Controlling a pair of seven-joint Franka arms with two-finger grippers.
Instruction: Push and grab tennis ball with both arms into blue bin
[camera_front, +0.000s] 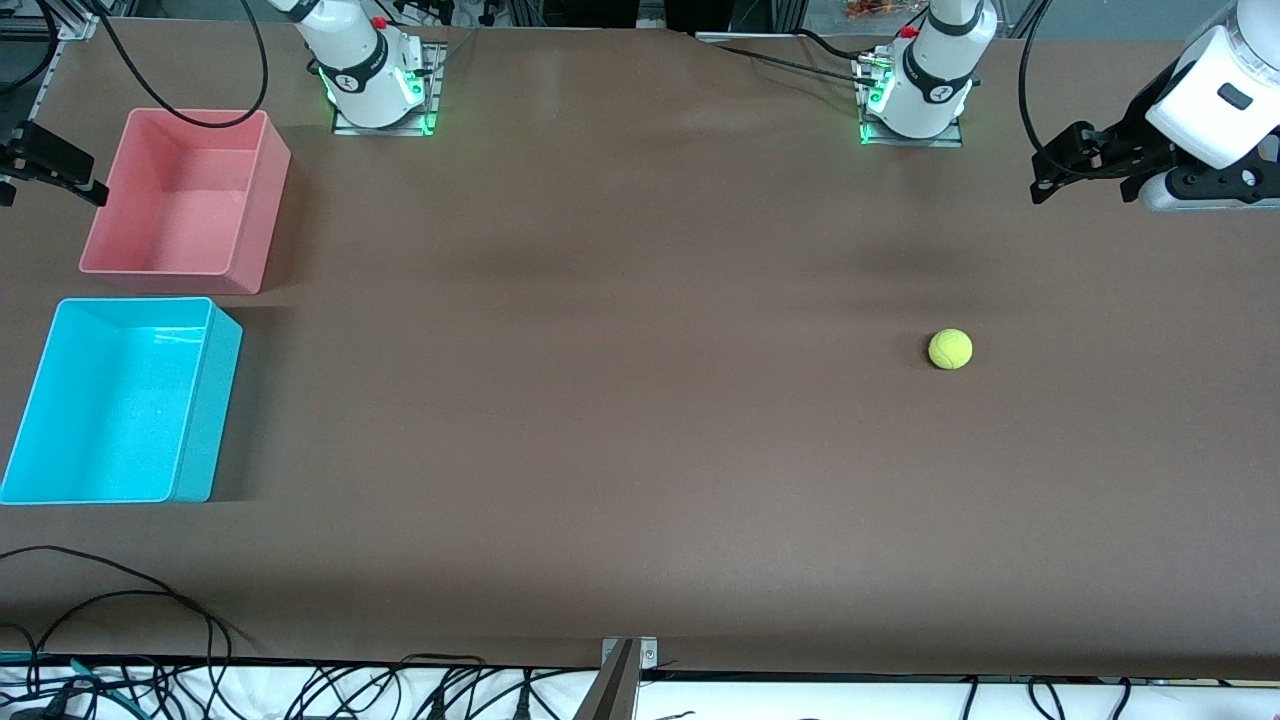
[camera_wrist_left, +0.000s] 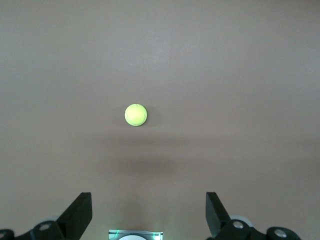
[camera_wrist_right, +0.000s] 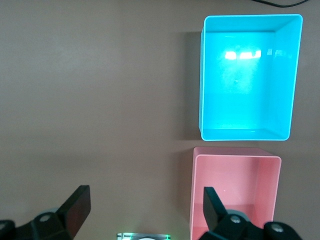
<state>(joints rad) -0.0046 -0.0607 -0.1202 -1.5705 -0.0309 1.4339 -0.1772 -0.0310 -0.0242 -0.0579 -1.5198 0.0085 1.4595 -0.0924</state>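
Observation:
The tennis ball is a small yellow-green ball lying alone on the brown table toward the left arm's end. It shows in the left wrist view as the tennis ball, well apart from the fingers. My left gripper hangs open and empty high over the table at that end, also seen as the left gripper. The blue bin stands empty at the right arm's end. My right gripper hovers open and empty beside the pink bin. In its wrist view the right gripper looks down at the blue bin.
A pink bin, empty, stands beside the blue bin and farther from the front camera; it also shows as the pink bin. Black cables trail along the table's near edge. The two arm bases stand at the table's back edge.

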